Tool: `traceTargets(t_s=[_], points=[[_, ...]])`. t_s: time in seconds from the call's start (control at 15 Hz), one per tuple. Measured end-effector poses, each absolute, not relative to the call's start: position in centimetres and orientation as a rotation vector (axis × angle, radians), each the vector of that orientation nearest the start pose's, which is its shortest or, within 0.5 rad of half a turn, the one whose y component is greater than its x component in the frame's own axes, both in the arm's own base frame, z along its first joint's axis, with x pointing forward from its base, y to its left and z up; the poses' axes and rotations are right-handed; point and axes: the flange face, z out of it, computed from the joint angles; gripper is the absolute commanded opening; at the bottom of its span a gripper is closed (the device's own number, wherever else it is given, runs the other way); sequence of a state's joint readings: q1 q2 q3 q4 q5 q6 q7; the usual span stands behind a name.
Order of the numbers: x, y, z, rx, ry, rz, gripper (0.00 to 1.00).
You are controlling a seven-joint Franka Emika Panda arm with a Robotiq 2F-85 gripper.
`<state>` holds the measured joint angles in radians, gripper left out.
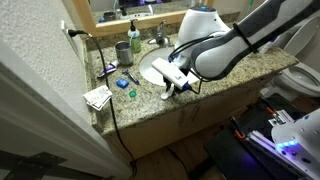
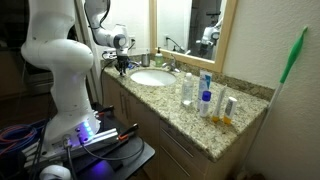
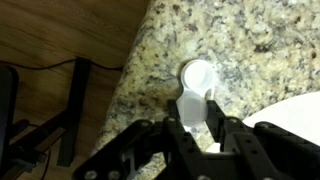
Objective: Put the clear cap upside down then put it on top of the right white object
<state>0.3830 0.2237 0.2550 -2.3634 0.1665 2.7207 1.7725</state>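
Granite table [image 1: 140, 100], station check: report tool position relative to the sink basin [image 1: 146, 70]. (Operator)

Tool [image 1: 180, 88] is just beside the sink basin, over the strip of table along the front edge. In an exterior view the tool [image 2: 122, 67] is on one side of the sink basin [image 2: 150, 77], and a group of bottles [image 2: 205, 95] stands on the opposite side. (Inspector)

Tool state? (Operator)

Wrist view: the fingers [image 3: 216, 125] are pressed in on the clear cap [image 3: 192, 100], one on each flank, pinching it. (Inspector)

Cap location and attitude? (Operator)

Between the fingers, over bare granite, near the sink basin [image 3: 295, 118]. Its round end faces away from the tool. Contact with the table cannot be determined. (Inspector)

Other items? (Operator)

Flat white paper [image 1: 97, 97] lies on the table, well apart from the sink basin, near the front edge. (Inspector)
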Motion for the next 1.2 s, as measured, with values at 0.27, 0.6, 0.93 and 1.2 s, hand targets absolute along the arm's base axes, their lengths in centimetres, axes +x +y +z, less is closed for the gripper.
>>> traceTargets(t_s=[0.27, 0.6, 0.93, 1.2], points=[[42.1, 31.1, 24.7, -2.380, 1.800, 0.130, 0.79], [42.3, 30.8, 25.1, -2.365, 1.848, 0.105, 1.00], [42.6, 30.7, 26.8, -2.342, 1.859, 0.062, 1.00], [42.2, 31.0, 29.5, -2.320, 1.849, 0.066, 1.00]])
